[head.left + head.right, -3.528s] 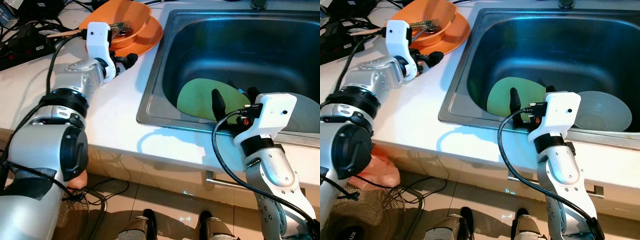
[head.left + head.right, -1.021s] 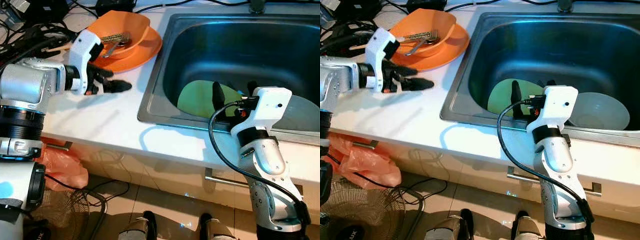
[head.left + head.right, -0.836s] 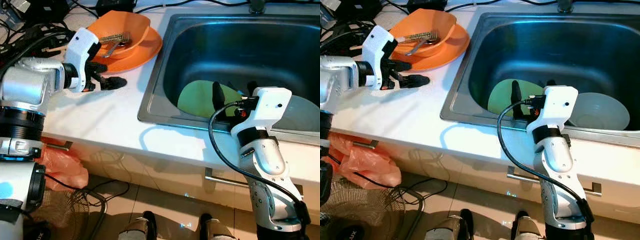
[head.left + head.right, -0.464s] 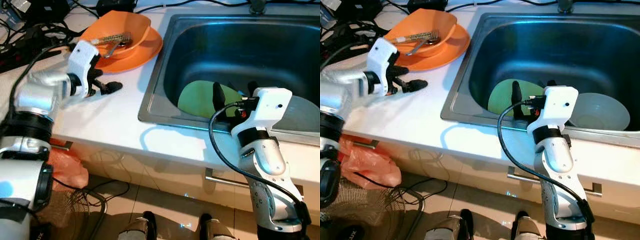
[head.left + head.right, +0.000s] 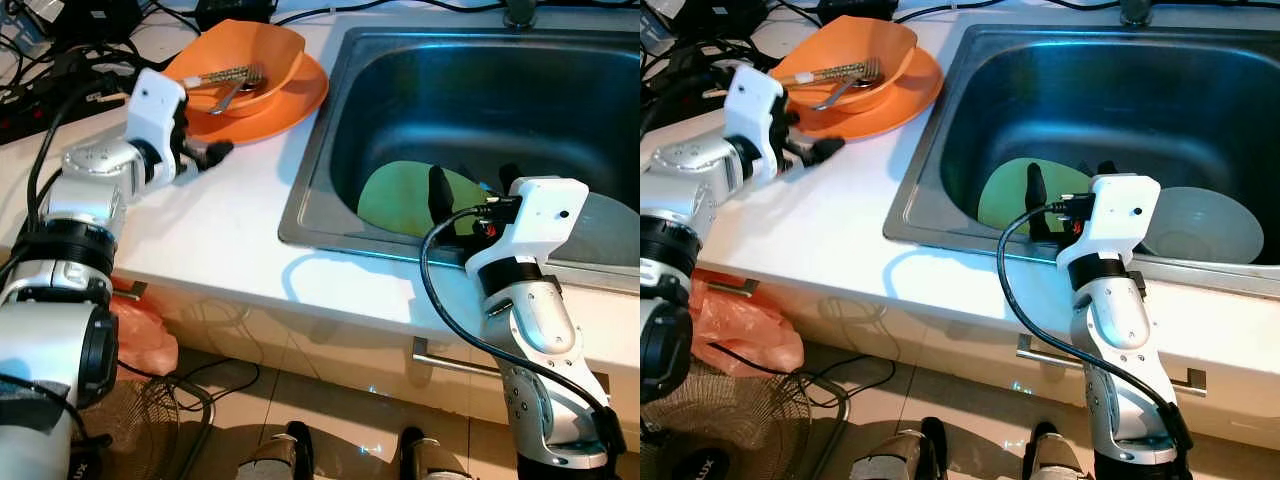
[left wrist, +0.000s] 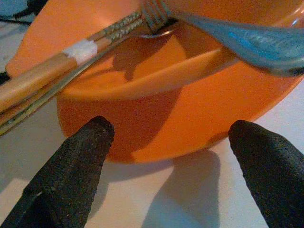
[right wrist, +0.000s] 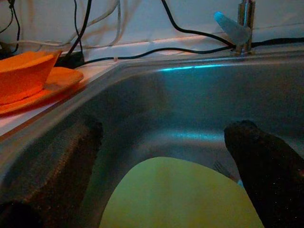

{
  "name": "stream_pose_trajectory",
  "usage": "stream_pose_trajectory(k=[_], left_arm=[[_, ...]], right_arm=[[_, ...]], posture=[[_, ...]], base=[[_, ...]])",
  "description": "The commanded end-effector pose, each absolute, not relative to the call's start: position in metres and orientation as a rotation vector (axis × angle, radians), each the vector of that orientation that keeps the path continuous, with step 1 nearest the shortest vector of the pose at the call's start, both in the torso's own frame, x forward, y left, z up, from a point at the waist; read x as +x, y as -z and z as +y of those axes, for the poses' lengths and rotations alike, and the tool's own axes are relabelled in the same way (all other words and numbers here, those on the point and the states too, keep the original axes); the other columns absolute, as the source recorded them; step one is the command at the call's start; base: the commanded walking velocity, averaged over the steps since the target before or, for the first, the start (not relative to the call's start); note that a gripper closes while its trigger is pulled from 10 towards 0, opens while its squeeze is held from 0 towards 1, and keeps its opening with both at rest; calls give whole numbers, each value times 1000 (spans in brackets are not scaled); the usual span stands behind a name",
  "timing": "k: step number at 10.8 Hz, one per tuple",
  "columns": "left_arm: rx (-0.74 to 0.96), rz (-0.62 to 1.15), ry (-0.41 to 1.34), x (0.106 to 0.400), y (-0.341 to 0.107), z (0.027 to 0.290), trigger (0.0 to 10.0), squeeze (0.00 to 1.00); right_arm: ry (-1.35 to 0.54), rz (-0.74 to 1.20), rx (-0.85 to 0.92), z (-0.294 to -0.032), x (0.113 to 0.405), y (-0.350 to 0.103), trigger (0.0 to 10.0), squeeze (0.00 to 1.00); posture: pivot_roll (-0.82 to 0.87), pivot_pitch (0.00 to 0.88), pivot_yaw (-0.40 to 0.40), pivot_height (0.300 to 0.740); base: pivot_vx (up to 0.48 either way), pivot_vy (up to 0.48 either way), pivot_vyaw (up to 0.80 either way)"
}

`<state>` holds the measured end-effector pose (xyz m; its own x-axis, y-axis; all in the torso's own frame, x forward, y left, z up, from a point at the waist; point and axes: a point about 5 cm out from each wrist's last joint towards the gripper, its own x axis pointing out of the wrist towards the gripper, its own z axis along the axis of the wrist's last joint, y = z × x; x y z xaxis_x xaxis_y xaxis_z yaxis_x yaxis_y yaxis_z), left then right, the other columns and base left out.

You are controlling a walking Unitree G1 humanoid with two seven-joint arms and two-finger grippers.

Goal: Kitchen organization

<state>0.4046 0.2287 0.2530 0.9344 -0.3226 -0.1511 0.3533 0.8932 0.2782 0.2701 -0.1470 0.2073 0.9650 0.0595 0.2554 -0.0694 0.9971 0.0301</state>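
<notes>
The right arm hides part of the green plate (image 5: pixel 400 197) and grey bowl (image 5: pixel 1200 225).

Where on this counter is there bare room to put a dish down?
The white counter is bare between the orange plate and the sink's near edge. It is crowded by the cables at the far left.

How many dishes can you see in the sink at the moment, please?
2: a green plate lying at the near left of the basin, and a pale translucent bowl to its right. The right gripper may hide others.
</notes>
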Motion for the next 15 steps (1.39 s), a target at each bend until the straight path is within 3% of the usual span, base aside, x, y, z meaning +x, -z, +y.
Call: stream_pose_trajectory(k=[1,7,9,13,15], left_arm=[[317,116,340,405,-251,231,10000,0],[414,184,496,412,-235,195,10000,0],[346,204,485,412,-234,195,10000,0],[56,275,536,411,-230,188,10000,0],[87,292,536,411,-228,186,10000,0]], right_arm=[[-8,2,39,-156,269,-155,10000,0],[-6,11,43,-155,263,-153,10000,0],[2,14,41,-159,263,-153,10000,0],[7,20,41,-158,261,-152,10000,0],[9,21,39,-158,260,-152,10000,0]], posture=[[4,264,192,740],[-14,274,205,740],[-22,279,207,740],[-31,282,212,740],[-33,283,211,740]], base=[[0,0,0],[0,0,0],[0,0,0],[0,0,0],[0,0,0]])
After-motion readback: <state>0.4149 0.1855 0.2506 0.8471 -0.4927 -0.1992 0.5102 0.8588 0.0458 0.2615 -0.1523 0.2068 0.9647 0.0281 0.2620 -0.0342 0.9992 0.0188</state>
